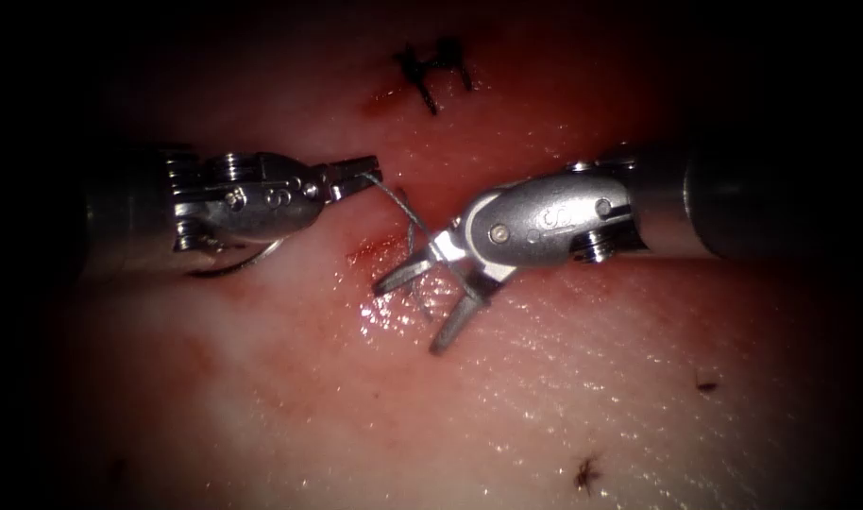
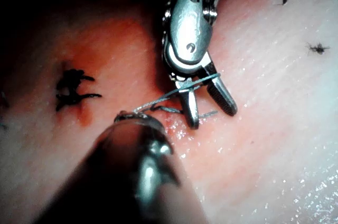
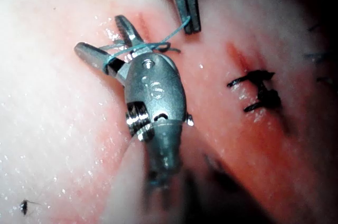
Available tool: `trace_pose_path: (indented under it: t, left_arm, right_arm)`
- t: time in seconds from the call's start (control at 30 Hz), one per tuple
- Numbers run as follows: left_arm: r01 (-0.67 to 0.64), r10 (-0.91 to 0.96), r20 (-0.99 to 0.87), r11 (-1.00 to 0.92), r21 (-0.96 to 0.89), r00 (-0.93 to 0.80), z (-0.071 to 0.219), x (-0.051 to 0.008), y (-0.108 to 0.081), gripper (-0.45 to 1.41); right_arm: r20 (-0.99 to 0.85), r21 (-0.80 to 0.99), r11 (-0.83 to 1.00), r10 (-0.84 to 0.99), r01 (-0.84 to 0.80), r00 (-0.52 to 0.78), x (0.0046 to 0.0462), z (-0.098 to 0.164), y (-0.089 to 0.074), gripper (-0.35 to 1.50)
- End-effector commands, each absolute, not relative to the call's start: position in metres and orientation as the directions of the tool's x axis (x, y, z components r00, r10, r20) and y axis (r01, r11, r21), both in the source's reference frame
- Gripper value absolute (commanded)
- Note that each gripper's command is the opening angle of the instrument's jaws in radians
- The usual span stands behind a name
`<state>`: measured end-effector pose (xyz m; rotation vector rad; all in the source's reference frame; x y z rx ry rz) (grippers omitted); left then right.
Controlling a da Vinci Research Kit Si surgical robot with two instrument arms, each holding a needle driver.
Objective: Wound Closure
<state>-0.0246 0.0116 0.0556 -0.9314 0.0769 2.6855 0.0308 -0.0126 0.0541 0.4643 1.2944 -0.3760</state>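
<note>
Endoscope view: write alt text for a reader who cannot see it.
The left tool holds the thread in shut fingers, and the thread runs to the right tool, whose open fingers have it looped around them over the cut in the tissue. A dark finished stitch sits farther up the cut.

pale pink tissue (image 1: 564,378), red fluid (image 1: 370,250), black knotted stitches (image 1: 436,71), grey-blue thread (image 1: 398,203), silver tools

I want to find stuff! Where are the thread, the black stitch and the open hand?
thread (image 1: 394,195), endoscope view, on its taut stretch.
black stitch (image 3: 259,89), right wrist view, on its knot.
right hand (image 1: 422,302), endoscope view, between its open tips.
</note>
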Motion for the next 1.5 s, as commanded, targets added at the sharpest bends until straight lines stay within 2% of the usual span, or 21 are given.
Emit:
trace_pose_path:
  t: [0.03,0.27,0.3,0.37,0.8,1.13,1.5]
  left_arm:
    - [-0.298,0.263,-0.613,-0.953,-0.047,-0.745,0.056,-0.0253,0.011,-0.45]
    - [-0.3,0.265,-0.613,-0.953,-0.047,-0.744,0.057,-0.0252,0.011,-0.45]
    - [-0.304,0.27,-0.613,-0.951,-0.051,-0.742,0.057,-0.0252,0.011,-0.45]
    - [-0.303,0.269,-0.614,-0.952,-0.051,-0.742,0.057,-0.0251,0.011,-0.45]
    - [-0.305,0.273,-0.614,-0.951,-0.054,-0.74,0.057,-0.0249,0.011,-0.45]
    - [-0.299,0.253,-0.608,-0.954,-0.028,-0.753,0.055,-0.0252,0.006,-0.45]
    - [-0.278,0.235,-0.573,-0.96,-0.012,-0.785,0.053,-0.0264,-0.002,-0.45]
  right_arm:
    - [-0.973,0.11,0.849,-0.013,0.516,0.23,0.0315,0.055,-0.013,0.7]
    - [-0.973,0.092,0.852,-0.033,0.515,0.228,0.0316,0.056,-0.013,0.48]
    - [-0.973,0.091,0.852,-0.034,0.515,0.228,0.0316,0.056,-0.013,0.36]
    - [-0.974,0.08,0.85,-0.045,0.52,0.223,0.0314,0.056,-0.013,-0.35]
    - [-0.975,0.098,0.851,-0.02,0.515,0.22,0.0314,0.055,-0.012,-0.35]
    - [-0.966,0.236,0.878,0.163,0.418,0.202,0.0308,0.053,-0.008,-0.35]
    - [-0.951,0.293,0.879,0.225,0.377,0.214,0.0308,0.054,-0.006,-0.35]
